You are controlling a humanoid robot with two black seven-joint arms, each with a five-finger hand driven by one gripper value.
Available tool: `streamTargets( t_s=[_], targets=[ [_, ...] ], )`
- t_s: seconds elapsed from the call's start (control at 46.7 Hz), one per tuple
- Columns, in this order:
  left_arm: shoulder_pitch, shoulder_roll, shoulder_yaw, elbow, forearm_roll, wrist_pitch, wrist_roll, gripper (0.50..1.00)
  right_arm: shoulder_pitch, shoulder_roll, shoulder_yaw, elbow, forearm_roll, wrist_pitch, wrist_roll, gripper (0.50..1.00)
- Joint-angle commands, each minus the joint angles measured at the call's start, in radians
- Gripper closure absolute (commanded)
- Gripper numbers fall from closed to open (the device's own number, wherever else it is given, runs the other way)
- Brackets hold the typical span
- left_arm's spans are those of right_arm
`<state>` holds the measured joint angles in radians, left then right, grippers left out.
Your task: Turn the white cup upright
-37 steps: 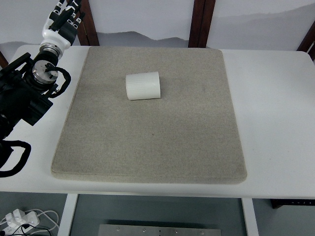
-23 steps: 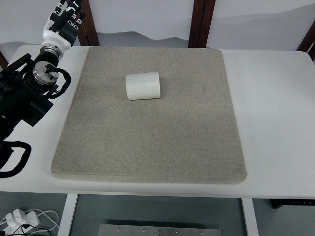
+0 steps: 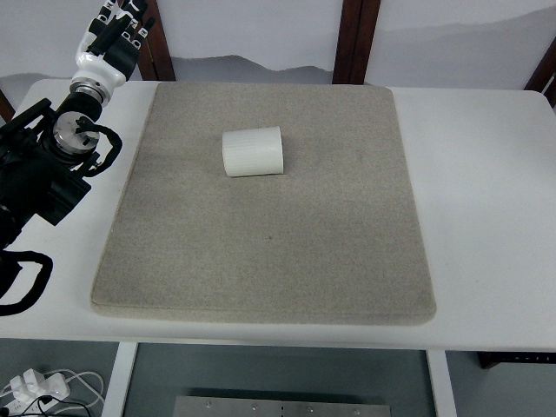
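Observation:
A white ribbed cup [image 3: 253,151] lies on its side on the grey felt mat [image 3: 269,252], in the far-middle part of the mat, its axis running left to right. My left hand [image 3: 111,33] is at the far left corner of the table, well left of the cup and off the mat. Its fingers are stretched out and hold nothing, with the tips cut off by the top edge of the picture. Its black forearm [image 3: 43,169] comes in from the left edge. The right arm is out of view.
The mat lies on a white table [image 3: 486,191]. Dark wooden posts [image 3: 356,39] stand behind the far edge. A white power strip with cables [image 3: 30,387] lies on the floor at the lower left.
My left forearm has shifted slightly to the left and nearer. The cup has not moved.

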<state>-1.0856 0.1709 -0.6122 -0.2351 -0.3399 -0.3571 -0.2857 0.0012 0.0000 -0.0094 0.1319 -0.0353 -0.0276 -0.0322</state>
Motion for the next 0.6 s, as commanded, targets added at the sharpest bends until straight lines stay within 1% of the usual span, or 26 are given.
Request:
streamTargets(
  t_s=[0.0,0.235,0.407,0.578],
  targets=[
    [-0.005,0.001,0.0,0.0,0.053,0.001,0.0,0.506,0.0,0.0,-0.001,0.0,0.0,0.0,0.0,0.548],
    [-0.005,0.001,0.003,-0.001,0.142,0.0,-0.001,0.508,0.0,0.0,0.0,0.0,0.0,0.0,0.0,0.548],
    [-0.026,-0.01,0.031,-0.003,0.384,0.006,-0.001,0.51,0.0,0.0,0.0,0.0,0.0,0.0,0.0,0.548],
    [-0.06,-0.001,0.034,-0.047,0.577,0.007,-0.001,0.51,0.0,0.0,0.0,0.0,0.0,0.0,0.0,0.548]
  ],
)
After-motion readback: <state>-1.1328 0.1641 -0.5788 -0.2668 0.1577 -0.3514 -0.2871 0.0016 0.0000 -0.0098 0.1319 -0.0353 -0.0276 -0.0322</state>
